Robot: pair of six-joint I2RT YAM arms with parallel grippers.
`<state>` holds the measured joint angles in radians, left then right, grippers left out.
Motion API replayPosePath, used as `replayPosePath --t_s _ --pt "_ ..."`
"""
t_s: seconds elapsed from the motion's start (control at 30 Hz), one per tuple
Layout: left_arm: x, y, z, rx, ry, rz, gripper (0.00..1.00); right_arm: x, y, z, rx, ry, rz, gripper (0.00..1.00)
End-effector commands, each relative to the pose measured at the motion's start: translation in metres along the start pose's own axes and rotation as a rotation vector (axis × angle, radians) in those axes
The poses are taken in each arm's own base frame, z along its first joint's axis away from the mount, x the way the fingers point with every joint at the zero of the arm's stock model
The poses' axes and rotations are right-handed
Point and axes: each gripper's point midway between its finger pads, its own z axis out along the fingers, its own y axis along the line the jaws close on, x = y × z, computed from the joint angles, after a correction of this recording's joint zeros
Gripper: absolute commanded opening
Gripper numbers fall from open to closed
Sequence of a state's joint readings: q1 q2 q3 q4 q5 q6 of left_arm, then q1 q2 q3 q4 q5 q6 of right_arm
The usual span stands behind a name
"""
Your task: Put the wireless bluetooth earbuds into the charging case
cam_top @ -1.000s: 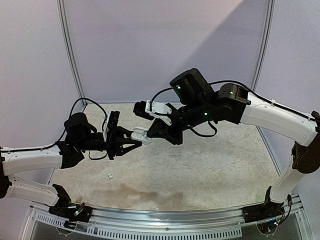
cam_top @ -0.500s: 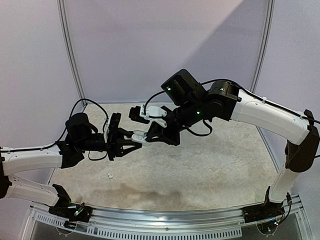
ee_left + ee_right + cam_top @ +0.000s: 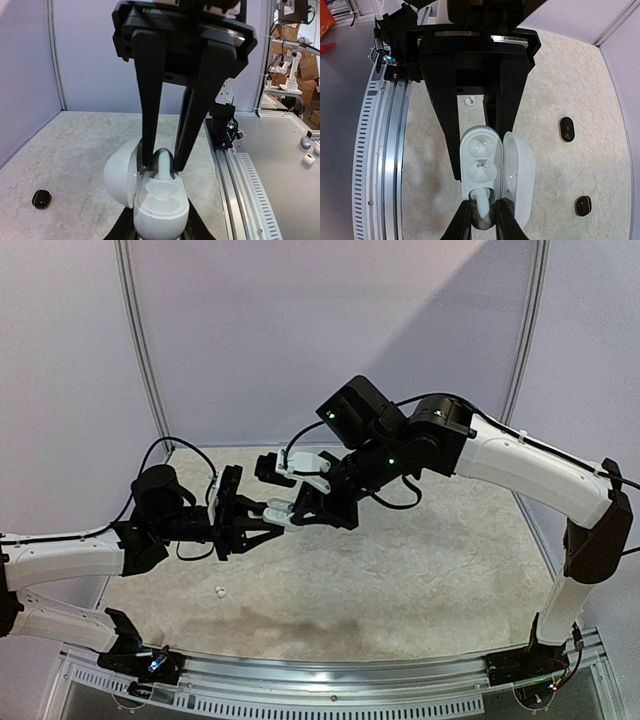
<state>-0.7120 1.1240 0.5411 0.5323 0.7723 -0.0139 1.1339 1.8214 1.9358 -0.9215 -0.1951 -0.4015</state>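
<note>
Left claw [image 3: 160, 232] clamps the open white charging case [image 3: 480, 155] in mid-air above the tabletop [image 3: 420, 570]; right claw [image 3: 481, 217] stands barely parted around a white earbud [image 3: 481, 199] at the case's end socket, contact unclear; the earbud's long axis follows the claw fingers.

**A robotics lab work cell**

The left arm [image 3: 60, 555] and right arm [image 3: 540, 475] are mounted on a slotted aluminium rail [image 3: 330, 680] at the edge of a table [image 3: 430, 580]. Plain lilac booth walls [image 3: 300, 330] enclose the table. Beyond the rail, the left wrist view shows stacked cardboard boxes [image 3: 292, 37] and another white robot rig [image 3: 292, 70].
</note>
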Motion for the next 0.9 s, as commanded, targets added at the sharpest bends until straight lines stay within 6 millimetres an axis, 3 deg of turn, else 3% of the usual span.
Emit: replayPosePath --t_s 0.0,0.23,0.37,0.57,0.87 --pt "-0.023 -0.001 -0.002 0.004 -0.054 0.063 0.00 0.001 0.004 0.009 -0.028 0.010 0.000 0.15" --pt "-0.024 0.003 -0.002 -0.019 -0.060 0.023 0.00 -0.002 0.007 0.002 -0.030 -0.018 0.002 0.00" --pt "-0.030 0.000 -0.003 -0.006 -0.089 0.003 0.00 -0.002 0.006 -0.010 0.004 -0.064 -0.006 0.00" --pt "-0.035 -0.004 -0.001 0.037 -0.110 -0.003 0.00 -0.019 0.008 -0.036 0.046 -0.232 -0.023 0.00" --pt "-0.037 -0.010 0.001 0.081 -0.120 0.002 0.00 -0.025 0.012 -0.049 0.057 -0.322 -0.016 0.00"
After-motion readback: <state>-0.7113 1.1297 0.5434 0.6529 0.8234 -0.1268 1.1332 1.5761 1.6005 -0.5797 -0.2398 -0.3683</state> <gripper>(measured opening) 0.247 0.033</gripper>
